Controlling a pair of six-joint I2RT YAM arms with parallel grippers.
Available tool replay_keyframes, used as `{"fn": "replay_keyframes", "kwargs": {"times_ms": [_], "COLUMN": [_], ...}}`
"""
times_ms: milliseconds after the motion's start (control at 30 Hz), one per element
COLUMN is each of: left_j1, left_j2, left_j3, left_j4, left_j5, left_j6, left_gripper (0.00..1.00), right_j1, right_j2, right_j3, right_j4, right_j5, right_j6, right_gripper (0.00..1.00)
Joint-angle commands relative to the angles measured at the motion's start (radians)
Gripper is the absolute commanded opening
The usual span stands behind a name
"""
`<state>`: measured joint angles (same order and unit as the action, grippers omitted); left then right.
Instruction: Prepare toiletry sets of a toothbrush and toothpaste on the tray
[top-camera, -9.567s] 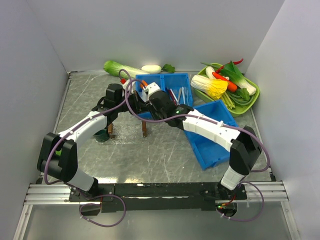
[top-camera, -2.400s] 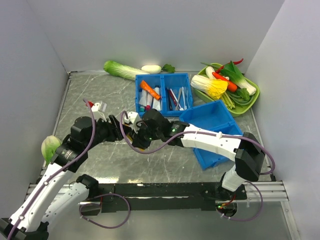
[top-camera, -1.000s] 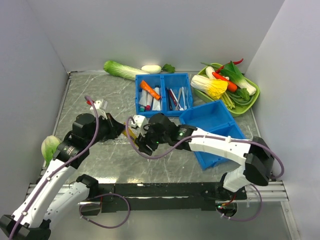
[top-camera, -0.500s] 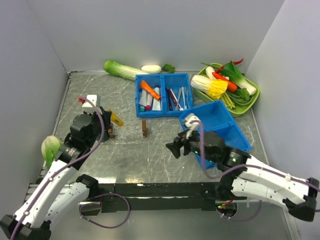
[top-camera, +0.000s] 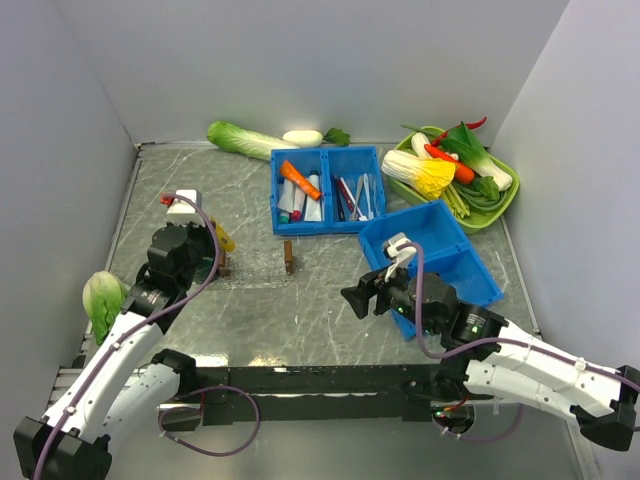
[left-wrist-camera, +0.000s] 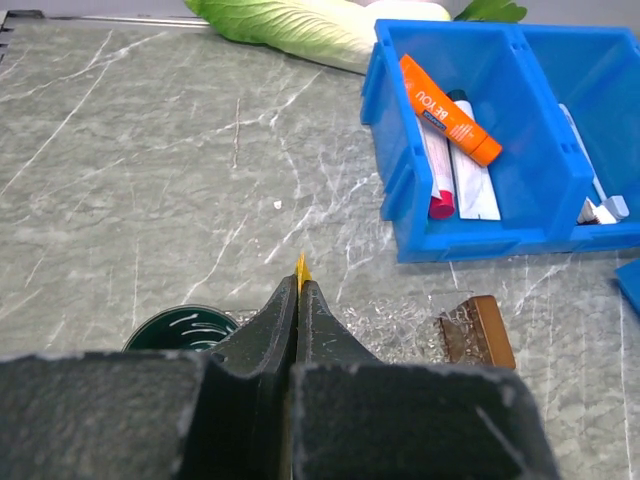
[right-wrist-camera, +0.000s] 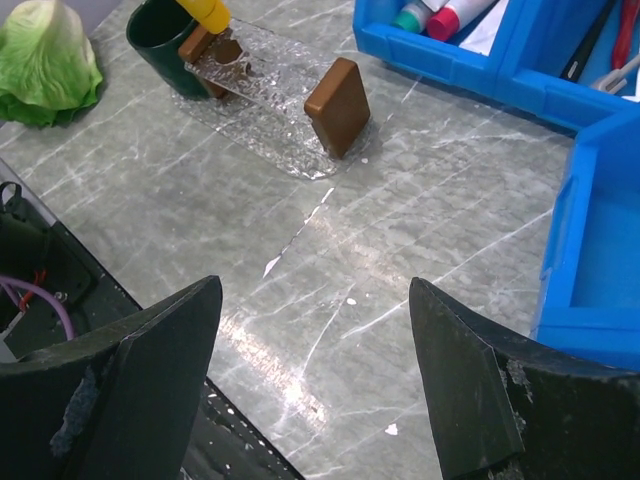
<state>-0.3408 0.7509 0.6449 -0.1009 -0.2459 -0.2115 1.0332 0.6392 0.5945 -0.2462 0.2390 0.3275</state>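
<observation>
Tray (top-camera: 255, 272) mid-table, two blocks (top-camera: 288, 257) on it, cup (right-wrist-camera: 165, 35) just beside its left end; behind, divided bin (top-camera: 326, 188): toothpaste tubes (top-camera: 296, 180) in left compartment, toothbrushes (top-camera: 352, 195) in right.

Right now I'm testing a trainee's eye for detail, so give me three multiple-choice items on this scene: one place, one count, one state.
1. In the divided blue bin, the orange toothpaste lies in: A the left compartment; B the right compartment; C neither.
2. Brown blocks on the clear tray: A one; B two; C four.
3. The right pincer is: A shut on something; B open, empty; C shut, empty.
Answers: 1 A, left of the divider; 2 B, one towards each end; 3 B, jaws apart, nothing between.
</observation>
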Motion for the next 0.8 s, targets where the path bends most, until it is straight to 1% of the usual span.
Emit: {"fn": "replay_keyframes", "kwargs": {"times_ms": [0, 367, 767], "left_j1": [0.005, 0.005, 0.003], "left_j2": [0.008, 0.033, 0.030], "left_j3": [0.016, 0.024, 0.029], "left_j4": [0.086, 0.056, 0.032], "left_j5": [0.037, 0.076, 0.073], "left_j6": [0.012, -0.003, -0.017], "left_gripper": [0.01, 0.01, 0.01], "right_j1": [-0.004, -0.004, -0.002], "right_j2": [0.031, 0.022, 0.024], "right_j3": [0.011, 0.002, -0.004], "right_j4": [0.038, 0.041, 0.036], "right_j5": [0.005, 0.016, 0.022], "right_j6": [0.019, 0.024, 0.027], "right_gripper": [0.83, 0.83, 0.83]}}
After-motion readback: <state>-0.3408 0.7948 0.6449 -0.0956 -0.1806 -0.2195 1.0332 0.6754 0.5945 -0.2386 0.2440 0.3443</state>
